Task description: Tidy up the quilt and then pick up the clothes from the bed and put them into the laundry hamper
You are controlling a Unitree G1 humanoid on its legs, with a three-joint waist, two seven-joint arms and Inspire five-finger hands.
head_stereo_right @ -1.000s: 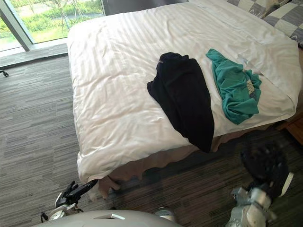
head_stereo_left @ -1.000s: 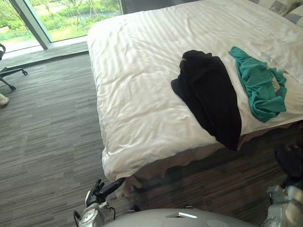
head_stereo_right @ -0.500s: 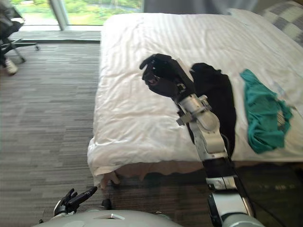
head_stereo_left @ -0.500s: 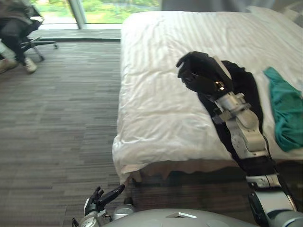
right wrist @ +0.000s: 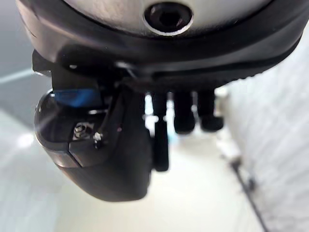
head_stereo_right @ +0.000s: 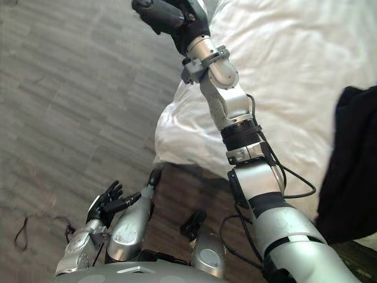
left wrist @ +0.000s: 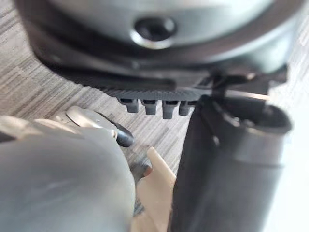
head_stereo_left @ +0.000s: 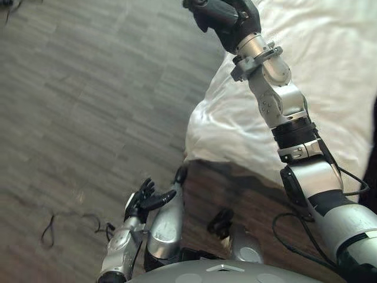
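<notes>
White quilt (head_stereo_right: 294, 53) lies spread out, rumpled and drooping at its corner. Black garment (head_stereo_right: 350, 159) lies on top, reaching the quilt's edge.

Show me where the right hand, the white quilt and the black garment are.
right hand (head_stereo_right: 177, 20), right eye view, on its dark bulk.
white quilt (head_stereo_right: 294, 65), right eye view, on its bare top.
black garment (head_stereo_right: 353, 165), right eye view, on the middle of the cloth.
</notes>
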